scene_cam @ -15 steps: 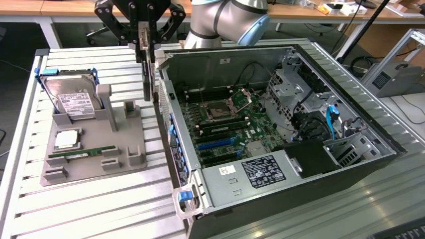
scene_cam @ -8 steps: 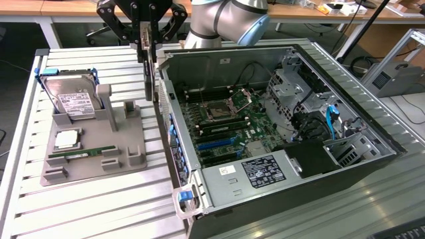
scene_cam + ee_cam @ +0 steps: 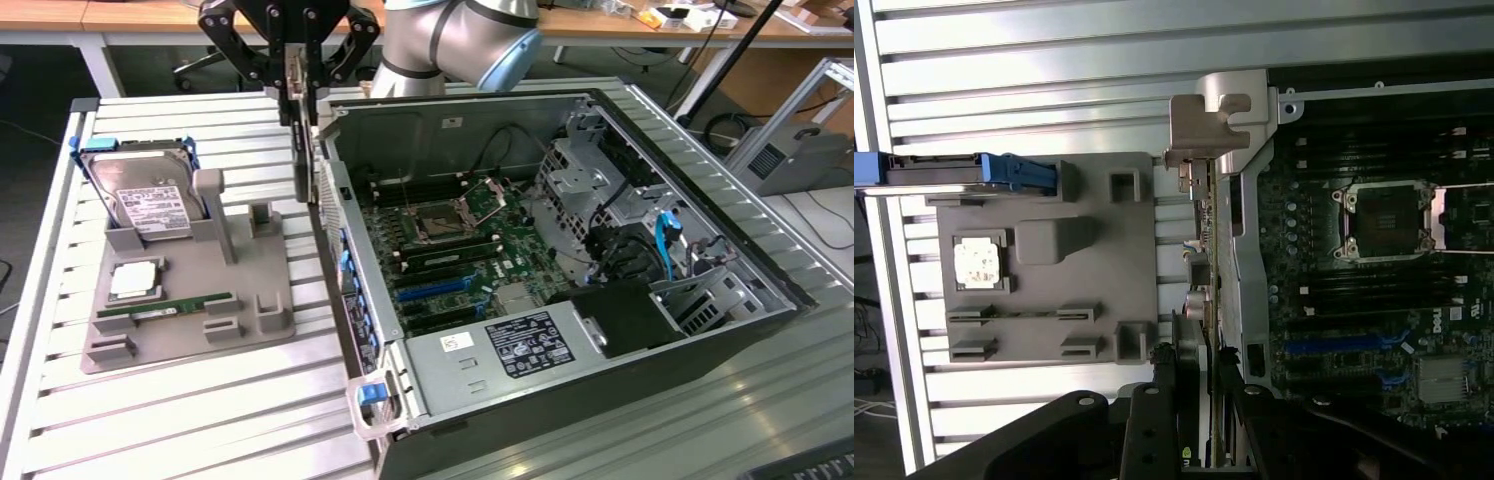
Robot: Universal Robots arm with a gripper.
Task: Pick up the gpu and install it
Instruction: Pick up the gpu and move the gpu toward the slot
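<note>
Exterior view
Arm pose: my arm (image 3: 454, 40) reaches in from the back of the scene, the wrist pointing straight down.
Gripper: my gripper (image 3: 299, 88) hangs above the rear corner of the case (image 3: 467, 100), on the exterior view's left, with its black fingers pinching the gpu's upper end.
Surface: a ribbed metal table (image 3: 200, 420) carries the open case and, on the exterior view's left, a grey holder (image 3: 200, 330).
Holder contents: a hard drive (image 3: 147, 205) stands in it, with a processor chip (image 3: 134, 280) and a RAM stick (image 3: 167, 308) nearer the camera.
Room: wooden desks (image 3: 134, 15) run along the back.
Gpu: the gpu (image 3: 314, 165) hangs upright and edge-on from my fingers as a thin strip, just beside the case wall. I cannot tell if it touches the wall.
Case interior: the motherboard (image 3: 467, 250) lies bare.

Wrist view
Gripper: my gripper (image 3: 1199, 420) looks down along the card, its fingers (image 3: 1149, 430) pressed to both faces of it.
Gpu: the gpu (image 3: 1204, 300) shows as a narrow edge with small parts along it, ending in a silver bracket (image 3: 1219, 120).
Where it is: the card runs along the case wall, between the holder (image 3: 1114, 260) and the motherboard (image 3: 1354, 300).
Board: the blue slots (image 3: 1344, 345) stand unfilled.
Surface: the table (image 3: 1054, 60) slats run past the holder.
</note>
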